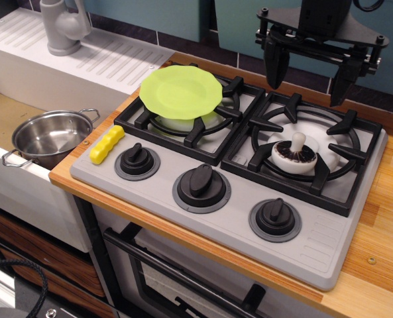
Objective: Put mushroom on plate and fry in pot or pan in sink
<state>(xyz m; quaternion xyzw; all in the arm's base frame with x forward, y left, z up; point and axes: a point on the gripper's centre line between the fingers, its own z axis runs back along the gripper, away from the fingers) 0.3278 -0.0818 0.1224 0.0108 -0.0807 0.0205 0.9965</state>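
The white mushroom [295, 154] lies cap-down on the right burner, gills and stem facing up. The lime-green plate [181, 91] rests on the left burner grate. The yellow ridged fry [107, 144] lies at the stove's front left corner. The shiny steel pot [49, 138] stands in the tan sink [0, 116] at the left. My gripper [311, 74] hangs open and empty above the back of the right burner, well above and behind the mushroom.
Black grates [302, 149] cover both burners. Three black knobs [201, 181] line the grey stove front. A grey tap [63, 26] and ribbed white drainboard [110, 56] sit behind the sink. Wooden counter [382, 218] runs along the right. An oven door handle [176, 271] is below.
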